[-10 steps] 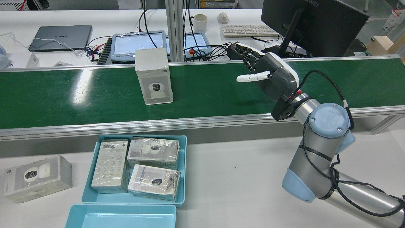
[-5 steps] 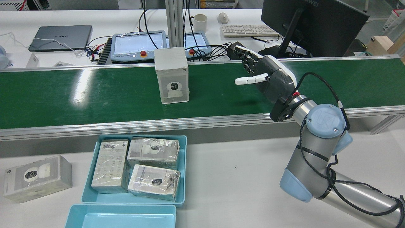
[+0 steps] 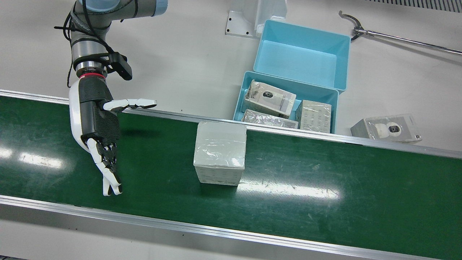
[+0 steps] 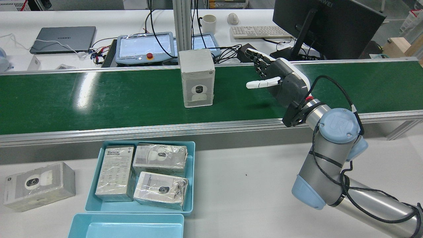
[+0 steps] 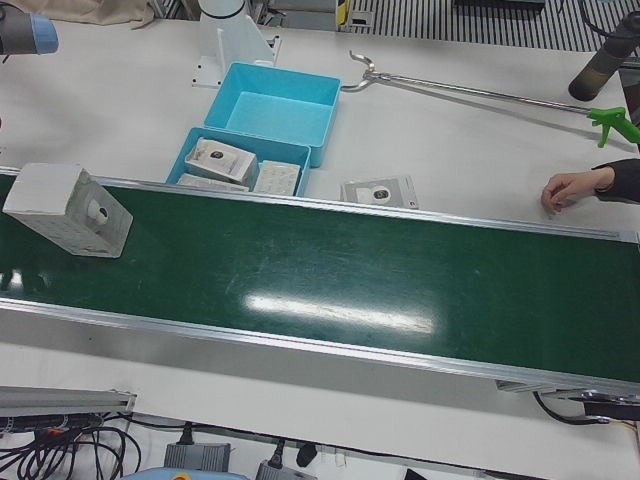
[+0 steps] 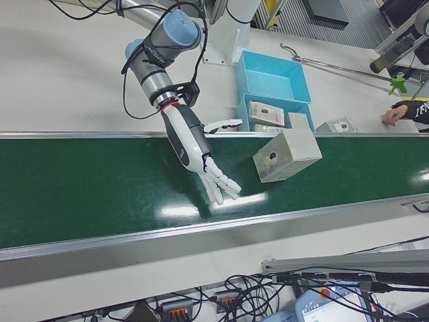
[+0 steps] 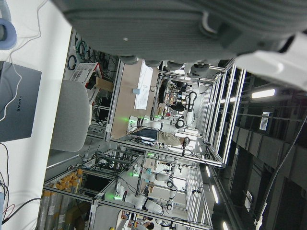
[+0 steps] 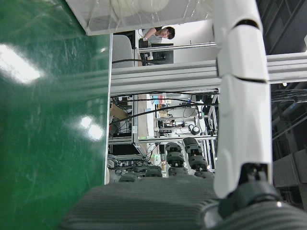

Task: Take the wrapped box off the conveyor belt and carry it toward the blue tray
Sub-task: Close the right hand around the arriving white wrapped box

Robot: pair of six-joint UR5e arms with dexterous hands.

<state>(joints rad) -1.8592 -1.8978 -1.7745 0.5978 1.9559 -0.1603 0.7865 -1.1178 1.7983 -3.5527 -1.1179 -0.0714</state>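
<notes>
The wrapped box [image 4: 197, 77] stands upright on the green conveyor belt [image 4: 99, 99], its camera picture facing the rear view; it also shows as the box [image 3: 220, 153] in the front view and the box [image 6: 287, 155] in the right-front view. My right hand [image 4: 281, 79] hovers open just above the belt, palm turned to the box and fingers spread, a short gap to its right in the rear view. The same hand [image 3: 99, 126] holds nothing. The blue tray [image 4: 193, 175] with three wrapped boxes lies on the table beside the belt. My left hand [image 7: 182, 28] shows only its palm and holds nothing.
A second, empty blue tray [image 3: 303, 54] adjoins the filled one. A loose wrapped box [image 4: 38, 185] lies on the table to the left of the trays. A metal grabber tool [image 3: 397, 36] lies on the table's far side. A person's hand [image 5: 570, 188] rests by the belt's edge.
The box has ridden the belt to the right in the rear view, closing on my right hand. The right hand has stayed almost where it was, still open.
</notes>
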